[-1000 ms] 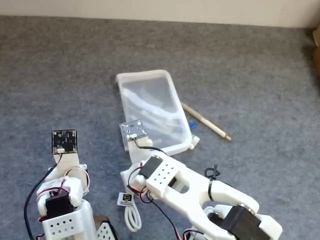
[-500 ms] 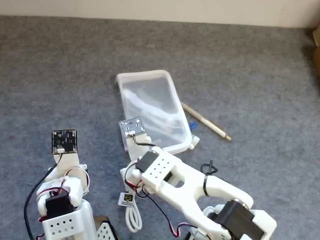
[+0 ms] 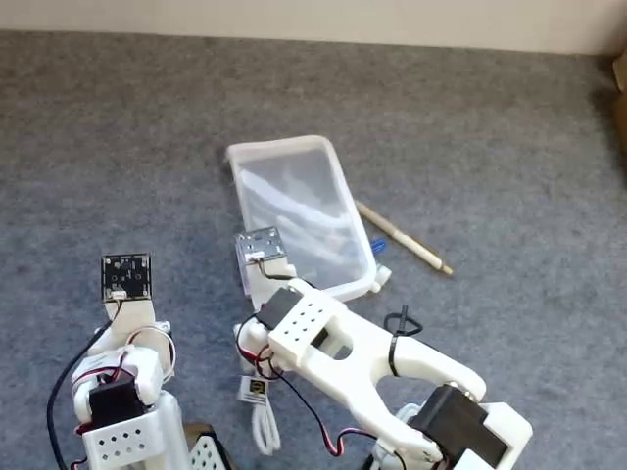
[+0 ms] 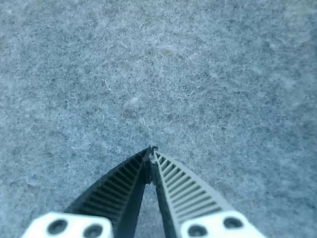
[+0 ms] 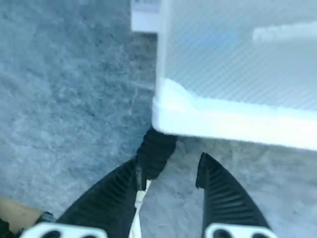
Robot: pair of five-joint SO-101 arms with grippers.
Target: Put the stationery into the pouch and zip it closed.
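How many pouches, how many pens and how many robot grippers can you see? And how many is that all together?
Pouch: 1
Pen: 1
Grippers: 2, the left gripper and the right gripper
Total: 4

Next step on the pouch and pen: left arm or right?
Right. Its jaws stand open at the pouch corner, and the pen lies just beside the pouch. The left jaws are shut over bare carpet, away from both.
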